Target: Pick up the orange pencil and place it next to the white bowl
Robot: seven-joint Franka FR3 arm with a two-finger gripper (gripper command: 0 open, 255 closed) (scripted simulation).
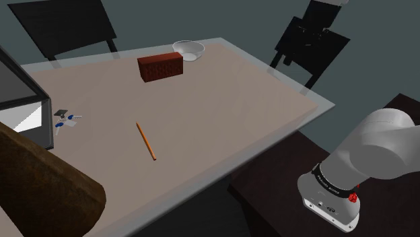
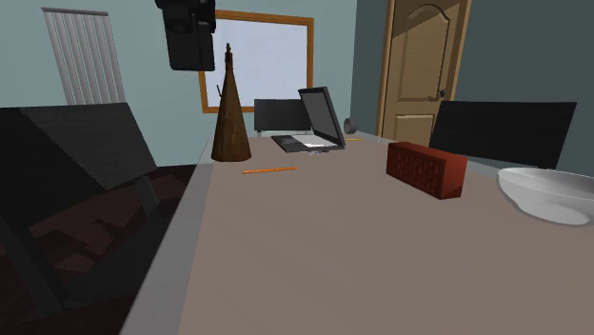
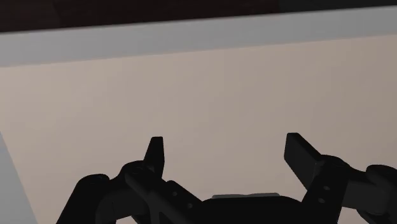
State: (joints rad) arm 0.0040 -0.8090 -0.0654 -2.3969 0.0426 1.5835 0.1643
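The orange pencil [image 1: 145, 141] lies flat near the middle of the table, far from the white bowl [image 1: 188, 50] at the far edge. From across the table the pencil [image 2: 270, 170] lies near the brown cone, and the bowl [image 2: 547, 193] sits at the right. My gripper [image 3: 226, 149] is open, with only bare tabletop between its fingers. It hangs high above the table [image 2: 188, 43], well away from the pencil. In the shoulder view my grey arm shows at the lower right.
A red brick [image 1: 161, 66] stands just in front of the bowl. An open laptop [image 2: 314, 119] and a tall brown cone [image 2: 230, 109] stand beyond the pencil. A small blue-white object [image 1: 64, 119] lies near the laptop. Dark chairs [image 1: 64, 27] surround the table.
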